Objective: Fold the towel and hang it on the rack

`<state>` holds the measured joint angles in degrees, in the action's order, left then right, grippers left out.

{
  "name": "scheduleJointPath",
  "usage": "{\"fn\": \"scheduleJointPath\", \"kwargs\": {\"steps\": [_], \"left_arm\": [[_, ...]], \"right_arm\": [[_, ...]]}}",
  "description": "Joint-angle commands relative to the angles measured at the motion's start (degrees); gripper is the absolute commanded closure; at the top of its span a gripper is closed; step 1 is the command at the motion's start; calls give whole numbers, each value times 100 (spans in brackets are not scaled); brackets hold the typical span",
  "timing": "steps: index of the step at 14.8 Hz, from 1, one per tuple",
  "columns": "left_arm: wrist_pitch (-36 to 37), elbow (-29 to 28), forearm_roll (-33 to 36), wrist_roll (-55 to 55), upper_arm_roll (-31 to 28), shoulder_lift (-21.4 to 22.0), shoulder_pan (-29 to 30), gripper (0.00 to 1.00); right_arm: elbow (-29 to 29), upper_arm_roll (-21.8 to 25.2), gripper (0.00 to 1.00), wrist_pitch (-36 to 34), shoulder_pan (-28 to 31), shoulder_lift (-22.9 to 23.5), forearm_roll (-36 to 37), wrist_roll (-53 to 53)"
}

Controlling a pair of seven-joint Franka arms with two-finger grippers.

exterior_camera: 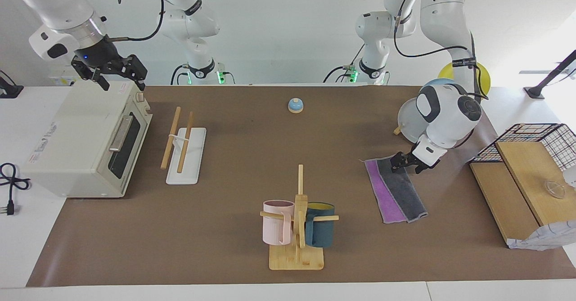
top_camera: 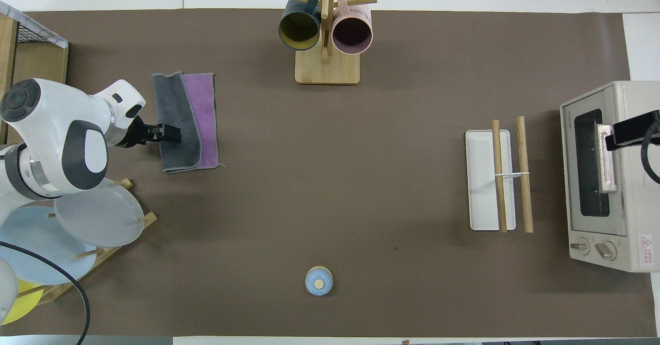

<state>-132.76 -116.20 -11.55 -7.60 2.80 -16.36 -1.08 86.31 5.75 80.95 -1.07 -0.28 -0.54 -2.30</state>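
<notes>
The towel (exterior_camera: 396, 193) (top_camera: 188, 120) lies flat toward the left arm's end of the table, its dark grey half folded over so that a purple strip shows alongside. My left gripper (exterior_camera: 407, 166) (top_camera: 170, 132) is low over the grey fold, at the towel's end nearer to the robots. The rack (exterior_camera: 170, 139) (top_camera: 523, 175), two light-wood rods over a white base, stands toward the right arm's end, and nothing hangs on it. My right gripper (exterior_camera: 120, 79) (top_camera: 634, 128) waits open above the toaster oven.
A cream toaster oven (exterior_camera: 81, 143) (top_camera: 603, 175) stands beside the rack. A bamboo stand with pink and teal mugs (exterior_camera: 297, 229) (top_camera: 326, 30) is at the table's edge farthest from the robots. There is also a blue bell (exterior_camera: 295, 105) (top_camera: 318, 281), a plate stand (exterior_camera: 407, 121) (top_camera: 98, 216) and a wire basket (exterior_camera: 540, 134).
</notes>
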Motion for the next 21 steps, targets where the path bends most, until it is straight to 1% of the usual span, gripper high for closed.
{"fn": "scheduleJointPath", "kwargs": {"steps": [1, 7, 9, 12, 13, 17, 18, 20, 21], "left_arm": [[-30, 80, -189, -145, 28, -95, 46, 8], [-188, 80, -303, -145, 28, -192, 46, 22], [-232, 53, -339, -136, 28, -209, 37, 43], [-233, 9, -339, -136, 19, -201, 46, 93], [-224, 9, -339, -136, 10, -201, 46, 100], [-145, 53, -339, -110, 28, -201, 116, 100], [-58, 97, -347, -75, 28, -201, 116, 100], [179, 211, -610, 170, 19, -140, 108, 100], [459, 342, -663, 485, 19, -43, 99, 100]], "right_arm": [[70, -31, 0, -9, 63, -69, -86, 55], [70, -31, 0, -9, 63, -69, -86, 55], [70, -31, 0, -17, 63, -69, -86, 55], [70, -31, 0, -17, 63, -69, -86, 55], [70, -31, 0, -17, 63, -69, -86, 55], [70, -31, 0, -17, 54, -69, -86, 55], [70, -31, 0, -17, 54, -69, -86, 55], [70, -31, 0, -17, 63, -69, -86, 55], [70, -31, 0, -17, 63, -69, -86, 55]]}}
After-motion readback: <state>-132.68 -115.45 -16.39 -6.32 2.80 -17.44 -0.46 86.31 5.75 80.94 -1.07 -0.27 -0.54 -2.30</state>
